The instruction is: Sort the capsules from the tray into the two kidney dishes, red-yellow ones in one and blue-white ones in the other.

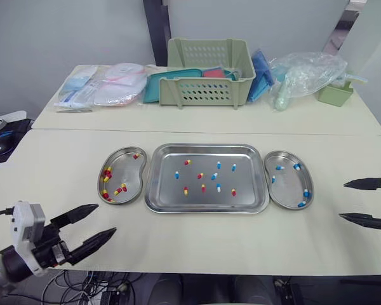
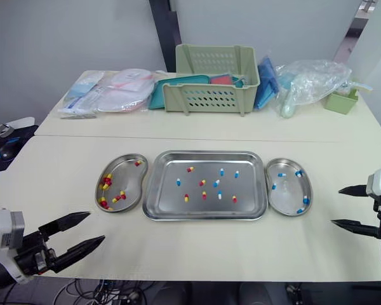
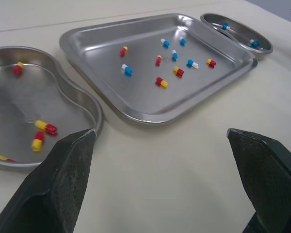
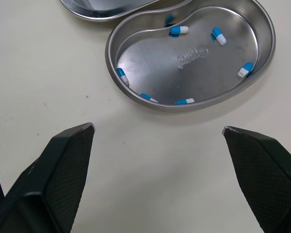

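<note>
A mixed scatter of capsules is being carried by the steel tray at the middle of the tabletop, with red-yellow capsules and blue-white capsules lying apart from one another on its floor. The tray is being flanked by two dishes set just beside its rim: the left kidney dish, toward the tabletop's left edge, is being filled with red-yellow ones, and the right kidney dish, toward the right edge, with blue-white ones. The left end effector and the right end effector are being held empty with fingers spread wide, near the tabletop's two near corners and well apart from the tray. The sorting is being judged partly done. The capsules are being judged light, smooth and hard-shelled, apt to roll or skid on polished steel and to dent under a hard squeeze; each is probably best pinched gently across the middle of its barrel.
</note>
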Controlling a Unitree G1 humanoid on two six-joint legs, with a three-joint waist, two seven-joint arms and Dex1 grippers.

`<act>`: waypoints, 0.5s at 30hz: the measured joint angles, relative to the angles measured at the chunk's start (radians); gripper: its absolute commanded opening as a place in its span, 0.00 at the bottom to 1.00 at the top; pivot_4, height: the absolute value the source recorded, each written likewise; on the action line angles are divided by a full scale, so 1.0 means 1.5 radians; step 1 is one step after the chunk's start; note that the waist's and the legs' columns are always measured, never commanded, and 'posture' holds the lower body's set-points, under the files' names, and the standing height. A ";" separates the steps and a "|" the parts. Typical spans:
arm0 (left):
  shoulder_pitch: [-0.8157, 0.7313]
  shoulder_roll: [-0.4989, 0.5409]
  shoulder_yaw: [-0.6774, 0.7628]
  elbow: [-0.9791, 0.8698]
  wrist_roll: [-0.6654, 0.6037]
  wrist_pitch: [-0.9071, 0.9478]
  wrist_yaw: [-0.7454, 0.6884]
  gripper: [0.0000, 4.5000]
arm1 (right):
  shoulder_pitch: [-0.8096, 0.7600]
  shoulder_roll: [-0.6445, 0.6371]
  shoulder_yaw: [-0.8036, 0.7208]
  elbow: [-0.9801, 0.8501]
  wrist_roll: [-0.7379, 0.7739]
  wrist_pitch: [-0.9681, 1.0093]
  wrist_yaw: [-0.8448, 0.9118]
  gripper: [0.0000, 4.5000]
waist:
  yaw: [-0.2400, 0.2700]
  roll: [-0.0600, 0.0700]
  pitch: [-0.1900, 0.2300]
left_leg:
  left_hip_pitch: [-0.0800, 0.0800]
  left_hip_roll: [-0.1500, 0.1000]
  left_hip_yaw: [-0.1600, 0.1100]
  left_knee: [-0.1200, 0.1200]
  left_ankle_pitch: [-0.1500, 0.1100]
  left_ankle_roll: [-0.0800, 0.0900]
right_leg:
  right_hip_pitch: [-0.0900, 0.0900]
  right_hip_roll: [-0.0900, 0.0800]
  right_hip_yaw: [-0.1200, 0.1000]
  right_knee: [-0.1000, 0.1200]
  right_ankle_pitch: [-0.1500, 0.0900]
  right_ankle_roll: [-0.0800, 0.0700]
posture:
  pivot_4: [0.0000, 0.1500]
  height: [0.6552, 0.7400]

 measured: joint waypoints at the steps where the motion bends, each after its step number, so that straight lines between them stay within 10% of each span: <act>1: 0.008 -0.014 -0.015 -0.007 0.006 -0.013 0.000 1.00 | 0.002 0.000 0.000 0.000 0.000 -0.002 -0.001 1.00 | 0.000 0.000 0.000 | 0.000 0.000 0.000 0.000 0.000 0.000 | 0.000 0.000 0.000 0.000 0.000 0.000 | 1.00 1.00; 15: -0.029 -0.122 -0.133 0.023 0.033 -0.171 0.053 1.00 | 0.033 0.018 -0.041 -0.041 0.002 0.004 -0.014 1.00 | 0.001 0.000 0.000 | 0.004 0.000 0.000 0.000 0.000 0.001 | 0.005 0.000 0.000 -0.002 0.000 0.000 | 1.00 1.00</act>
